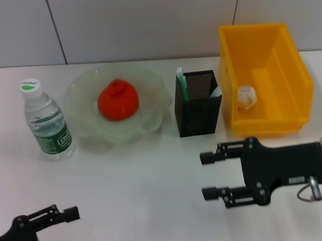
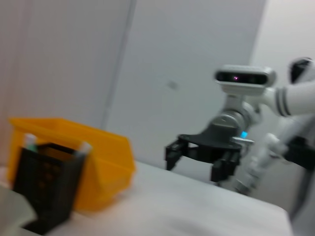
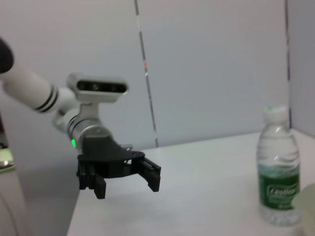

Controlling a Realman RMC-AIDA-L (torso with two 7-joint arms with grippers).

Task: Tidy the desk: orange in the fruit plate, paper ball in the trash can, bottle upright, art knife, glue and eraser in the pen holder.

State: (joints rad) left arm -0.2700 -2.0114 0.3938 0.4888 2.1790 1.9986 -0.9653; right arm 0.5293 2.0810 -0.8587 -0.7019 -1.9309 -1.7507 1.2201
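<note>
The orange (image 1: pixel 118 100) lies in the pale-green fruit plate (image 1: pixel 156 107). Left of the plate, the bottle (image 1: pixel 47 122) stands upright. The black mesh pen holder (image 1: pixel 199 114) holds the green glue (image 1: pixel 181 84); a pale tip at its right corner could be the art knife, I cannot tell. The eraser is out of view. The paper ball (image 1: pixel 246 96) rests inside the yellow trash can (image 1: pixel 297 68). My right gripper (image 1: pixel 208 175) hovers open and empty in front of the pen holder. My left gripper (image 3: pixel 125 182) is open and empty near the front left edge.
The white desk (image 1: pixel 141 174) runs between the two grippers and the row of objects. A pale wall stands behind the desk. The trash can sits close against the pen holder's right side.
</note>
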